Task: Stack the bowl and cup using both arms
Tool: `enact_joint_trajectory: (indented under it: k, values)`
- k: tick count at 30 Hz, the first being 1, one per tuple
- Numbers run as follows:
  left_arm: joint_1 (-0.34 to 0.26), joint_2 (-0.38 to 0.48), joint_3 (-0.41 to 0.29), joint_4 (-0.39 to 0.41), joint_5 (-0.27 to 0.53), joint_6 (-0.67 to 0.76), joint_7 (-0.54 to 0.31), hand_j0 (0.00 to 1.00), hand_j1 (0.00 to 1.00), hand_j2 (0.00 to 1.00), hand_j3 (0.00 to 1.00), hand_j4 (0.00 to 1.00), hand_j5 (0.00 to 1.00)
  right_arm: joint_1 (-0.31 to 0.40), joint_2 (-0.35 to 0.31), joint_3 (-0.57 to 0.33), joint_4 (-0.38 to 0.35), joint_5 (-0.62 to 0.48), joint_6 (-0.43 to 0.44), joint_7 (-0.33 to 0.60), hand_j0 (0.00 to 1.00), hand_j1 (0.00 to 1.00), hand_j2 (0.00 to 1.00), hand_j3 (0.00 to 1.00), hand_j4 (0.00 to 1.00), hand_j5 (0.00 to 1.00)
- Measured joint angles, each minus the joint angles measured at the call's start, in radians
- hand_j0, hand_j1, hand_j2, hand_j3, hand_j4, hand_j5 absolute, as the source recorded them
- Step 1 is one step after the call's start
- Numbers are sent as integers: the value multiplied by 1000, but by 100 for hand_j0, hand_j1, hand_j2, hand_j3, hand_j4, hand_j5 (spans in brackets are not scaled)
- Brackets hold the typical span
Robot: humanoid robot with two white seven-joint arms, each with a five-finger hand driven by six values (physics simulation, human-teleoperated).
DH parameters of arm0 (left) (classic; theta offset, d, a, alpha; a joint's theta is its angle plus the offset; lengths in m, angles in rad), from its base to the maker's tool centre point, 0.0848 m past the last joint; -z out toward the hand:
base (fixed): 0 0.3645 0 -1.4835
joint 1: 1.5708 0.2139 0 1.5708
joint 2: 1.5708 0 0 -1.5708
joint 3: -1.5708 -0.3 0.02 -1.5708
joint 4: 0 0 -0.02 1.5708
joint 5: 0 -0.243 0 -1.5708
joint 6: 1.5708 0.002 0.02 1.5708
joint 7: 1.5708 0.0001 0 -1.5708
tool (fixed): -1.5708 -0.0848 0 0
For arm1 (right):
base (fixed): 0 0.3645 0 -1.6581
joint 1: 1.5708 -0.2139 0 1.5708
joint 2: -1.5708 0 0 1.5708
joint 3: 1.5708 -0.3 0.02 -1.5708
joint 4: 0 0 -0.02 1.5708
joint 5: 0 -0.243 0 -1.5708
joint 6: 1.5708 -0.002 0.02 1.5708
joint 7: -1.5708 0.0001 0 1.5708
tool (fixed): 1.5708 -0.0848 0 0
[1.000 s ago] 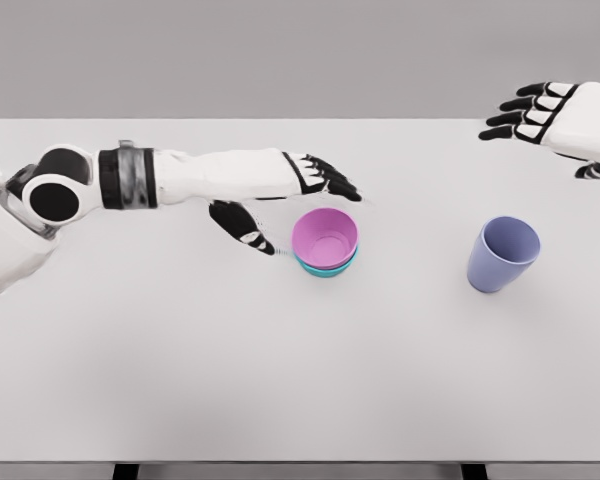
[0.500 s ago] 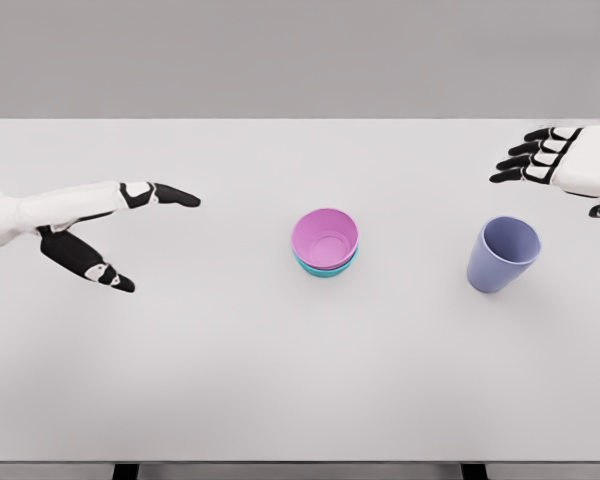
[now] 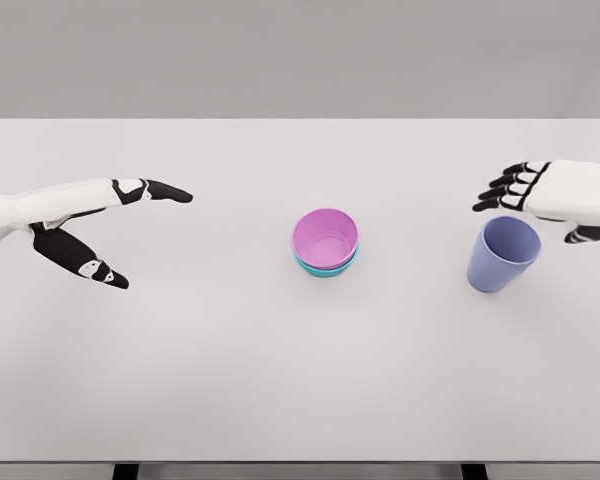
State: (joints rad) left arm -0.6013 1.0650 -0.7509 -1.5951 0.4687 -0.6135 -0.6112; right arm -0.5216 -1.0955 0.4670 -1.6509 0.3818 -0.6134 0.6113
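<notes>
Pink bowl [image 3: 325, 237] nested in teal bowl [image 3: 325, 266] mid-surface. Lavender cup [image 3: 503, 254] upright at right — likely light, rigid, slick; grip around wall. Right hand [image 3: 545, 193] just above it, empty, fingers loosely bent; left hand [image 3: 90, 215] splayed, empty, far left.

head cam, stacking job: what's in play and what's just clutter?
In play: pink bowl nested in teal bowl; purple cup; right robot hand open above cup; left robot hand open, far left.
Clutter: none; only the table.

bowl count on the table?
2, nested at the table's centre: the pink bowl sits inside the teal bowl, of which only the rim shows. Anything smaller under them would be hidden.
</notes>
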Motion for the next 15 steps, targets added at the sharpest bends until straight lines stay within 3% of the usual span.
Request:
enact_joint_trajectory:
  k: [7,15]
  values:
    - [6,-1,0,9,0,0,0,100,100,100,100,100,100,-66,29,67,42,2,1,0,100,100,100,100,100,100]
    - [6,-3,0,11,0,0,0,100,100,100,100,100,100,-66,43,138,93,3,0,0,100,100,100,100,100,100]
